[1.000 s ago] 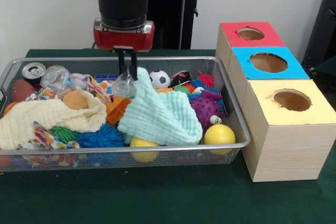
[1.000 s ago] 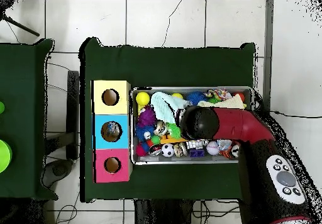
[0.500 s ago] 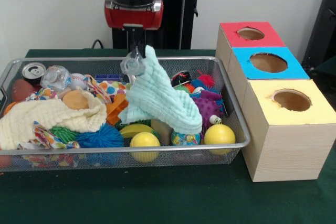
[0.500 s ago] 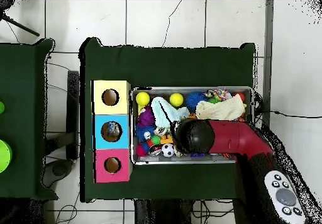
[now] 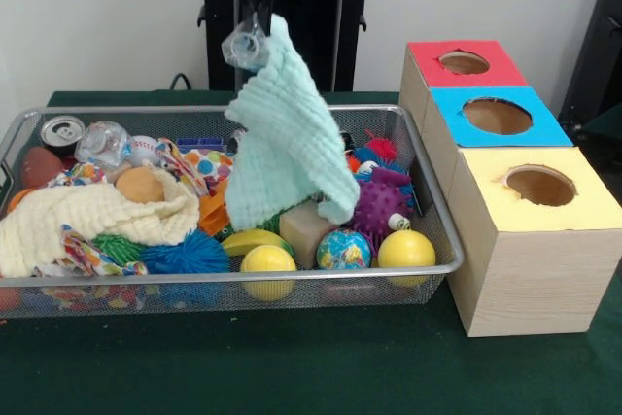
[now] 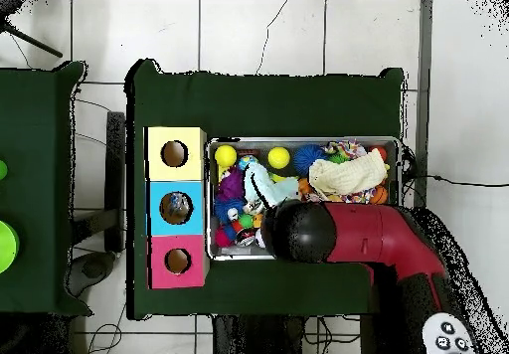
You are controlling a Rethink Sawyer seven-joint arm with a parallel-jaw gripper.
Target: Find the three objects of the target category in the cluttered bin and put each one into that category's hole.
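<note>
My gripper (image 5: 251,26) hangs high over the wire bin (image 5: 243,277), shut on the top corner of a mint green cloth (image 5: 287,143). A crumpled clear plastic piece (image 5: 241,47) sits at the same pinch. The cloth drapes down, and its lower edge still reaches the toys in the bin. Beneath it lie a tan block (image 5: 309,230), a globe ball (image 5: 343,250) and two yellow balls (image 5: 267,259) (image 5: 406,249). To the right stand three boxes with holes: red (image 5: 465,63), blue (image 5: 498,116) and yellow (image 5: 540,185). In the overhead view the arm (image 6: 308,233) hides the gripper, and the cloth (image 6: 260,183) shows beside it.
The bin's left half holds a cream cloth (image 5: 92,216), a can (image 5: 62,133), a blue spiky ball (image 5: 185,255) and patterned fabric. A purple spiky ball (image 5: 379,206) lies near its right wall. The boxes touch the bin's right side. Green table surrounds everything.
The gripper has risen steadily with the mint cloth, lifting it off the pile. The tan block, the globe ball and a yellow ball have come into sight beneath it.
</note>
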